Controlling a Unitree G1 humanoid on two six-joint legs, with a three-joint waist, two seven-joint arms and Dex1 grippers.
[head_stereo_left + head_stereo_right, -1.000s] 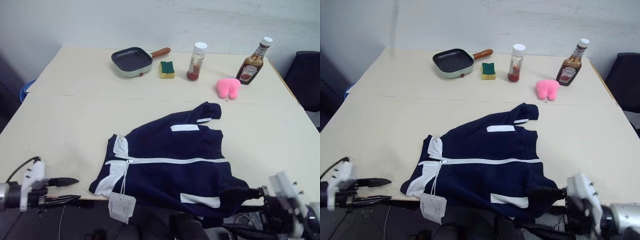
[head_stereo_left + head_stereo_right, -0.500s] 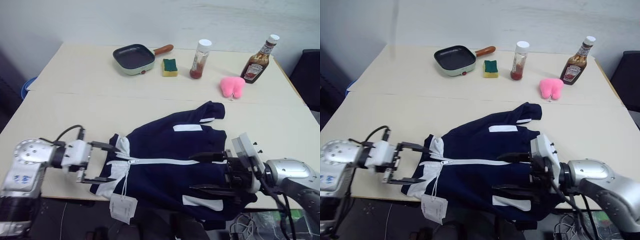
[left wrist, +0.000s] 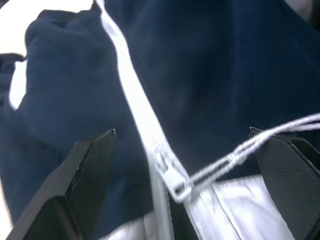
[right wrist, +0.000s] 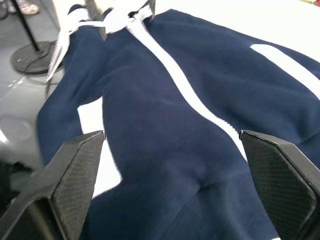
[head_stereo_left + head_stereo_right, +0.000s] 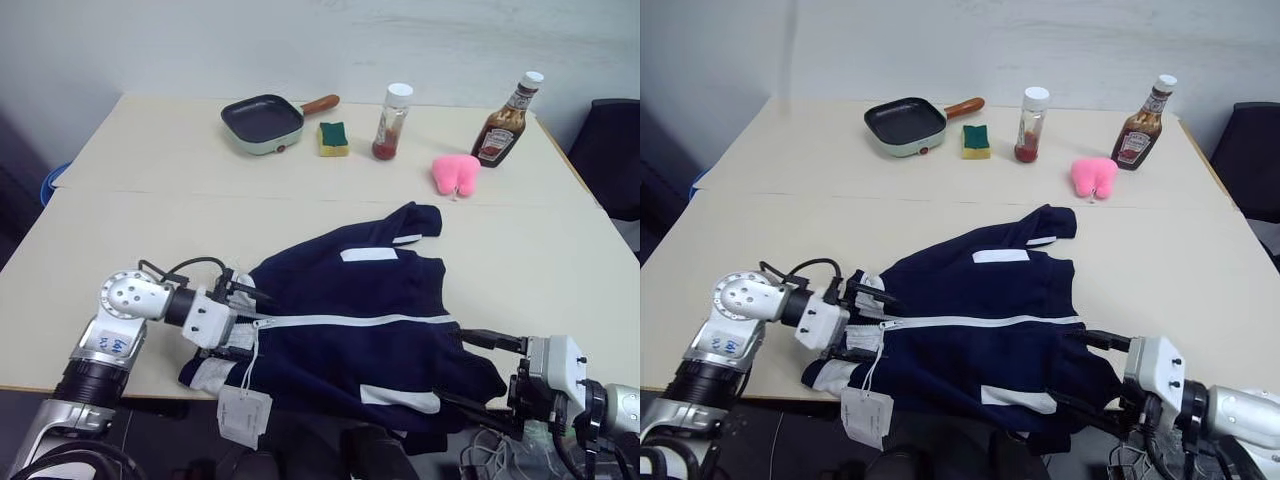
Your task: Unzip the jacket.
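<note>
The navy jacket (image 5: 350, 320) lies flat near the table's front edge. Its white zipper (image 5: 350, 321) runs across it and looks closed. A white hang tag (image 5: 243, 415) dangles by a string over the edge. My left gripper (image 5: 243, 320) is open at the collar end. In the left wrist view its fingers (image 3: 90, 170) stand on either side of the zipper pull (image 3: 172, 184). At the hem end my right gripper (image 5: 472, 375) is open with nothing between its fingers (image 4: 75, 175). The jacket (image 4: 200, 125) stretches away in front of it.
At the back of the cream table (image 5: 130, 230) stand a small frying pan (image 5: 262, 122), a sponge (image 5: 334, 139), a white-capped jar (image 5: 393, 122) and a sauce bottle (image 5: 504, 122). A pink soft object (image 5: 457, 174) lies nearer. A dark chair (image 5: 610, 150) is at the right.
My left gripper has come up from below the table's edge and moved right to the collar and zipper pull. The right gripper reached over the hem, then drew back towards the front edge.
</note>
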